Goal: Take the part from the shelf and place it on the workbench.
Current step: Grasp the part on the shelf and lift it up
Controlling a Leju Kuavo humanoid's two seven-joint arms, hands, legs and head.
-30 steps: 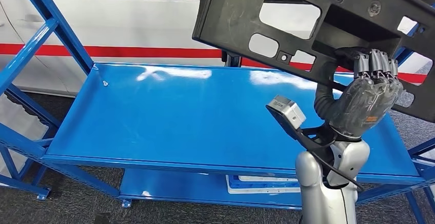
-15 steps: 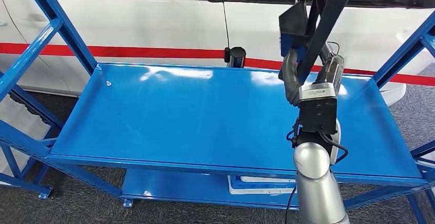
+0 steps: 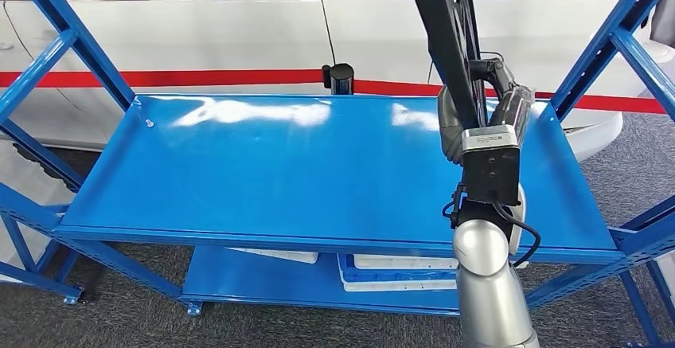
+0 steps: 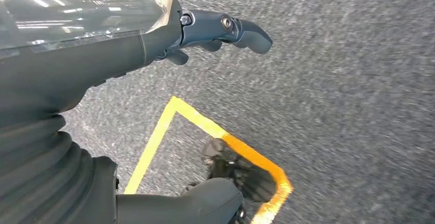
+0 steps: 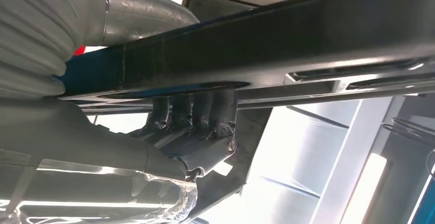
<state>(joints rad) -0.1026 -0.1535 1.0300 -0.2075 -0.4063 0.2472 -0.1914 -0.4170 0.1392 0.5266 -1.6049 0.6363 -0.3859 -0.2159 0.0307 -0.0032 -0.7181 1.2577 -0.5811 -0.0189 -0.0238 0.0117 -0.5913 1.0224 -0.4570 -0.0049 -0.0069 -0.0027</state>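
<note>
The blue shelf [image 3: 263, 165] spreads across the middle of the head view, its top deck bare and glossy, white trays on the lower deck near the bottom centre. Above its right half, upper centre of the frame, I hold the black part [image 3: 450, 37] edge-on and lifted off the deck. My right robot hand [image 5: 197, 131] is clenched around the part's lower bar, fingers hooked over it in the right wrist view. My left robot hand [image 4: 215, 29] hangs released over grey carpet with a yellow floor line [image 4: 225, 142]. I judge this the carry stage: next I must turn toward the workbench without tilting the part.
</note>
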